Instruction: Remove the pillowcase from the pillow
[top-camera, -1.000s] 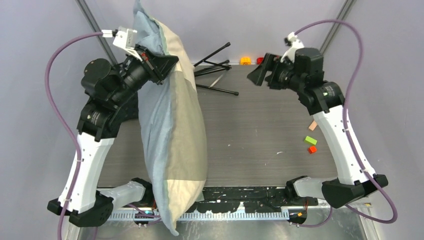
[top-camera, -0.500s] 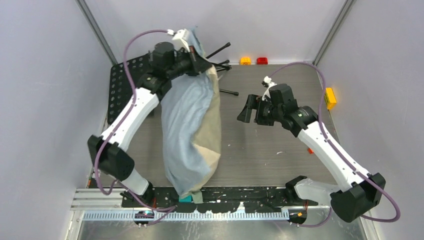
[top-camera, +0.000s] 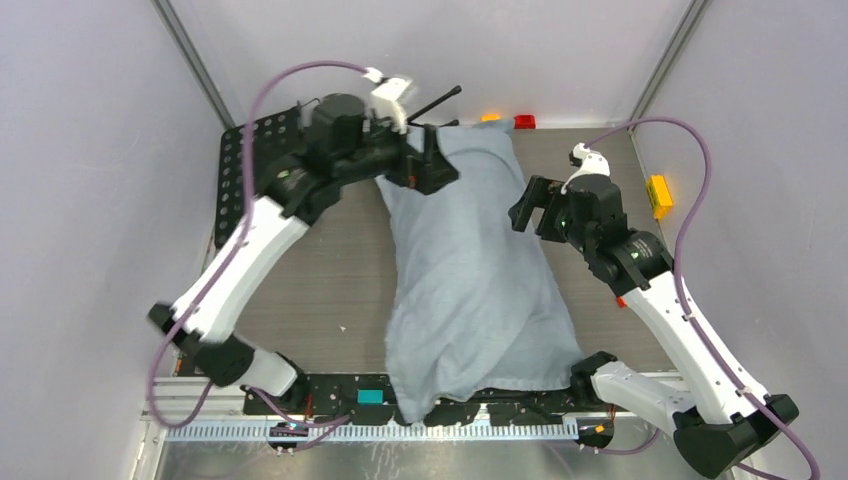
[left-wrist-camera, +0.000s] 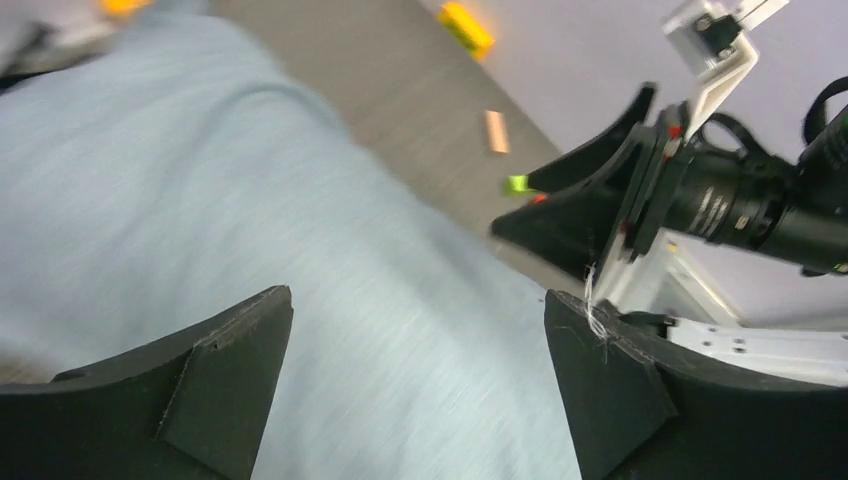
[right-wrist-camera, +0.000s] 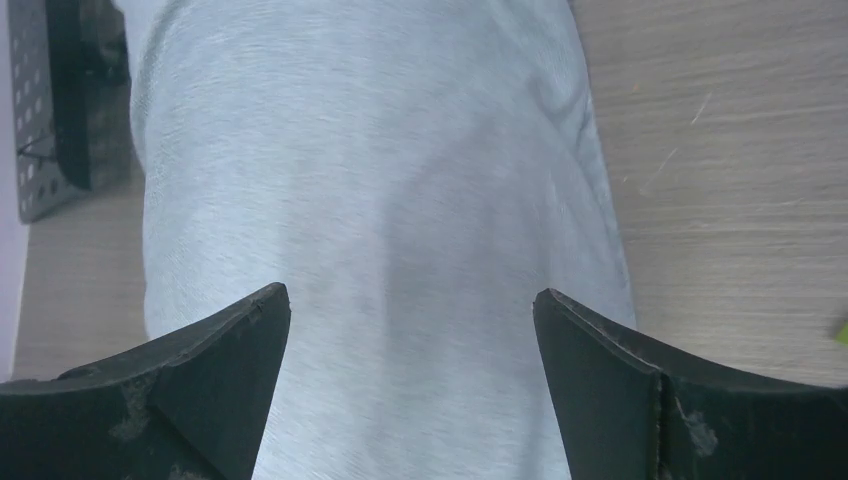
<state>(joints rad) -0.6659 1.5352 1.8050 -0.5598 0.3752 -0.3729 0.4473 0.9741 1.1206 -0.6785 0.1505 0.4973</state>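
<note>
Pale blue-grey limp cloth pillowcase (top-camera: 470, 280) lies on the grey wood-grain table (top-camera: 330, 270), blue side up and stuffed full. The plump white pillow is not visible. Judging from the bulk it's inside, so removal is not yet done.

Long axis runs from the far end, right under the left gripper (top-camera: 435, 170), back toward the arm bases. The near end laps onto the black rail (top-camera: 530, 398).

Left gripper: jaws wide, nothing between them, cloth well below the fingertips. Right gripper (top-camera: 522, 205): also wide and empty, above the far half near the case's right long edge. In its wrist view cloth fills the whole gap below the fingers (right-wrist-camera: 200, 380).

Both sit at the far end, the left nearer the short edge. Can't tell which end is the open one, and the next grab depends on that.
</note>
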